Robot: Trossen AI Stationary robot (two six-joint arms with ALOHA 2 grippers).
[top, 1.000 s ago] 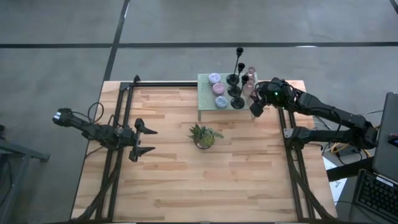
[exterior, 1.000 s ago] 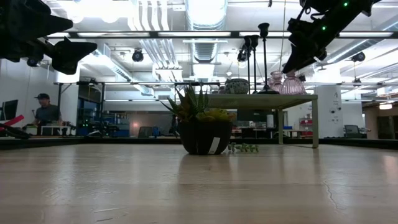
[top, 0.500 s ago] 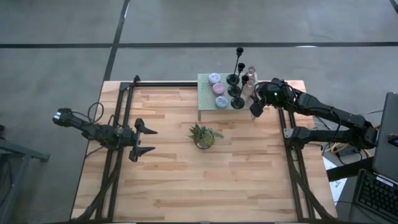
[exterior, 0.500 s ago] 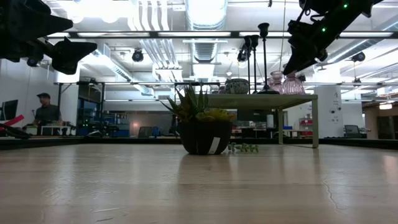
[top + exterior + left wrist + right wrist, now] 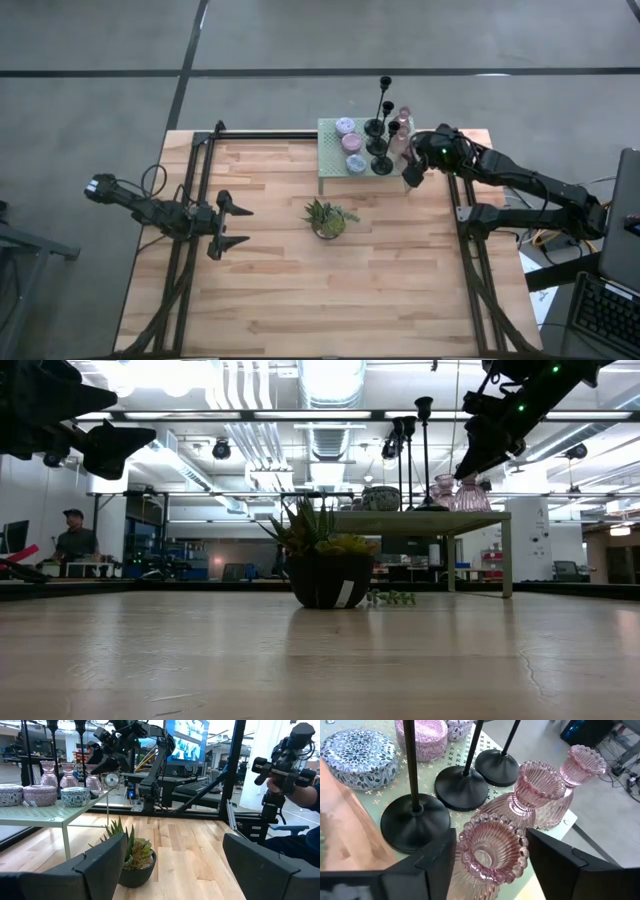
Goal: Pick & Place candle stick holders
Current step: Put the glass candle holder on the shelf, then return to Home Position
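Right wrist view puts my right gripper, fingers spread, astride the nearest ribbed pink glass holder, not yet closed. It stands on the pale green mesh rack at the table's one o'clock corner, beside the black candlesticks. I judge it rigid, slick and breakable; probably best pinched under the flared rim. My left gripper waits unclenched at nine o'clock.

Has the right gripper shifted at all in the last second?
No. In the high view the right gripper sits at the same spot beside the green rack's right edge, open around the nearest pink glass holder.
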